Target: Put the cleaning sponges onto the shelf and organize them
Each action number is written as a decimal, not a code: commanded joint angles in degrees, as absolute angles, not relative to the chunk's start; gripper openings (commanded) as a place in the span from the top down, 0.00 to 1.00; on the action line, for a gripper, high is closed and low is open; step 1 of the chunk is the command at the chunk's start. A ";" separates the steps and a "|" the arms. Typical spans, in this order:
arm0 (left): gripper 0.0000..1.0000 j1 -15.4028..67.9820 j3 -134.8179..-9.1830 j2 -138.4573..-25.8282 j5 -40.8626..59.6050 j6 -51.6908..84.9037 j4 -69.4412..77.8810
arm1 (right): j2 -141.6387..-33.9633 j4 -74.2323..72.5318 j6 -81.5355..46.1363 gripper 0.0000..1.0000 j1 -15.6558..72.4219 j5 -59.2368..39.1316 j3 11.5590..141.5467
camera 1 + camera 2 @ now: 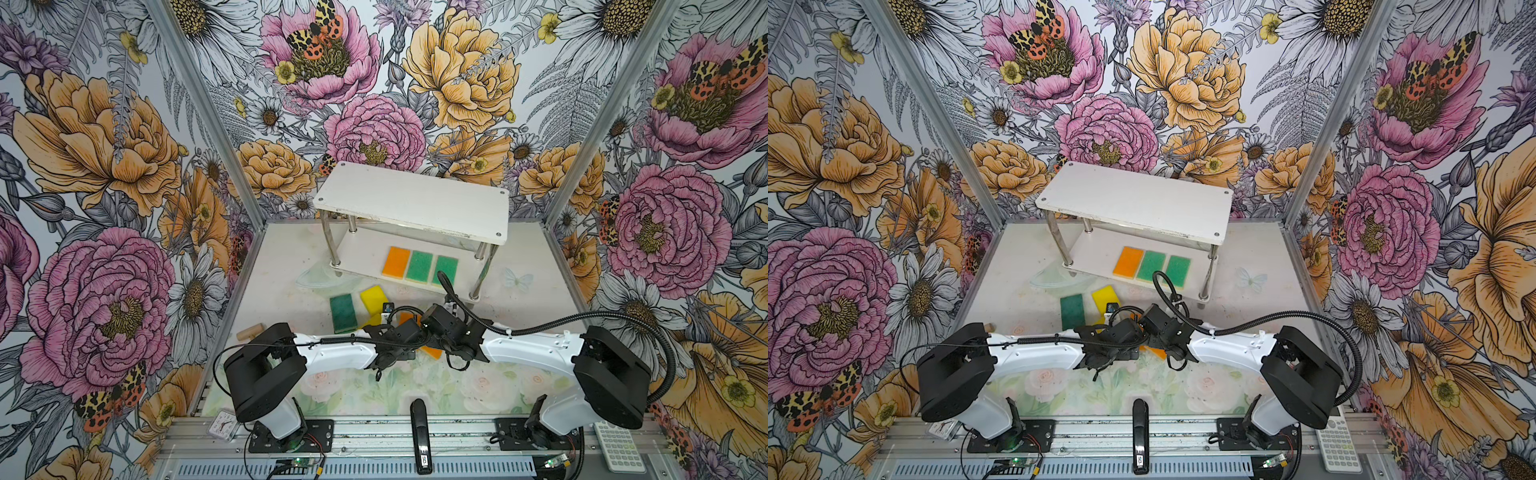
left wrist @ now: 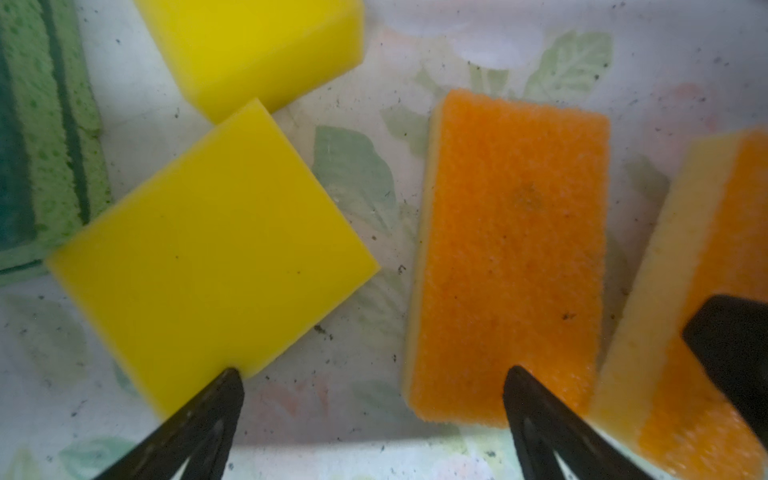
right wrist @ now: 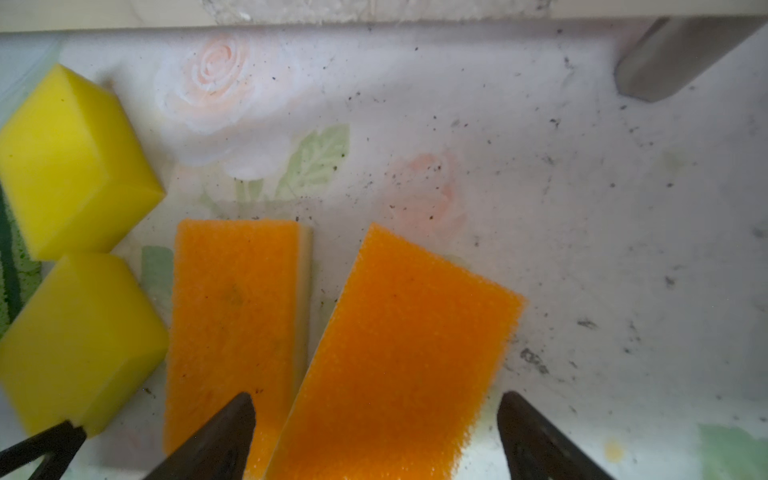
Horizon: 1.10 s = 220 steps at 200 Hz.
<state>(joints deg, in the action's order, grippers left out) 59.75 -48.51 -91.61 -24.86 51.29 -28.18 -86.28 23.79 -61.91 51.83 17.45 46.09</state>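
Flowered wallpaper [image 1: 104, 145] closes in three sides, and under me is a pale rose-printed table cover [image 1: 278, 257], gritty with dark specks. The shelf [image 1: 415, 199] stands at the back. Its lower board [image 1: 361, 257] already carries one orange sponge [image 1: 396, 262] and two light green sponges [image 1: 419, 267], side by side, long axes running front to back.

The rest lie on the cover in front of it: one dark green sponge [image 2: 41, 145], two yellow sponges [image 2: 208, 257], and two more orange ones.

My left gripper [image 2: 374, 370] is spread as wide as it goes and holds nothing. One tip is over a yellow corner, the other over the flat orange sponge [image 2: 511, 257].

My right gripper [image 3: 376, 397] straddles the tilted orange sponge [image 3: 399, 353], fingers far apart across its short width. I see a sliver of cover beside one finger, so I do not have it pinched.

That sponge sits scrub face up, its long axis pointing away from my wrist toward the shelf, skewed against its flat neighbour just beside it.

My worries:
- Both wrists crowd one cluster, so my fingers may knock together.
- A closing finger could snag the neighbour and drag it.
- A lopsided pinch on soft foam could let the sponge pivot and drop.
- The chrome post [image 3: 673, 62] and the upper board leave little clearance for the carry.
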 commanded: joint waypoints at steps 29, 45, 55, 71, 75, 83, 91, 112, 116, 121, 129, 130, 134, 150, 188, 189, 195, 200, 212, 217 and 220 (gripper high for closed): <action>0.01 58.83 -47.56 -91.76 -25.36 52.47 -27.03 | -88.79 26.53 -60.59 0.08 52.21 19.79 47.07; 0.01 58.77 -47.59 -91.84 -25.40 52.40 -26.98 | -88.98 26.85 -59.53 0.09 52.21 19.93 46.76; 0.01 58.57 -47.60 -91.92 -25.31 52.31 -26.98 | -88.98 27.52 -58.95 0.09 52.21 20.49 46.63; 0.01 58.55 -47.46 -91.93 -25.29 52.30 -26.98 | -88.38 28.67 -57.96 0.09 52.13 21.47 46.26; 0.01 58.54 -47.42 -91.96 -25.25 52.29 -26.98 | -88.15 28.88 -57.80 0.09 52.04 21.68 46.17; 0.01 58.54 -47.38 -91.85 -25.22 52.38 -26.98 | -87.65 29.32 -57.42 0.09 51.95 22.19 45.82; 0.01 58.55 -47.39 -91.82 -25.15 52.38 -26.99 | -87.10 29.73 -57.03 0.09 51.79 22.66 45.52; 0.01 58.79 -47.55 -91.59 -25.21 52.23 -26.98 | -85.58 30.15 -56.44 0.09 51.03 23.29 44.18; 0.01 58.88 -47.68 -91.51 -25.22 52.14 -26.98 | -85.32 30.15 -56.35 0.09 50.84 23.25 43.93; 0.01 59.04 -47.83 -91.41 -25.24 51.97 -26.98 | -84.98 30.15 -56.13 0.09 50.65 23.29 43.68; 0.01 59.46 -48.19 -91.40 -25.44 51.66 -26.99 | -84.50 30.19 -55.84 0.09 50.39 23.37 43.28; 0.01 59.48 -48.22 -91.40 -25.46 51.63 -26.98 | -84.44 30.21 -55.82 0.09 50.38 23.37 43.22; 0.01 59.67 -48.42 -91.33 -25.45 51.53 -26.98 | -84.24 30.23 -55.72 0.09 50.21 23.33 43.08; 0.01 60.20 -49.12 -91.45 -25.75 51.29 -26.98 | -83.30 30.23 -55.31 0.09 49.71 23.38 42.22; 0.01 60.88 -50.40 -92.43 -25.91 51.16 -26.66 | -80.47 30.20 -54.21 0.09 48.89 23.18 40.72; 0.01 60.94 -50.42 -92.45 -25.92 51.16 -26.64 | -80.36 30.17 -54.18 0.09 48.88 23.19 40.71; 0.01 61.16 -50.74 -92.62 -25.93 51.15 -26.64 | -79.57 30.15 -53.91 0.09 48.78 23.20 40.48; 0.01 61.33 -51.03 -92.73 -25.93 51.15 -26.64 | -78.89 30.15 -53.60 0.09 48.65 23.19 40.28; 0.01 62.04 -51.86 -93.05 -26.06 51.15 -26.64 | -77.12 30.11 -52.82 0.09 48.35 23.03 39.79; 0.01 62.21 -52.13 -93.16 -26.29 51.25 -26.63 | -76.35 30.06 -52.35 0.09 48.26 22.94 39.65; 0.01 62.43 -52.27 -93.16 -26.39 51.32 -26.64 | -75.93 30.06 -51.99 0.09 48.25 22.86 39.57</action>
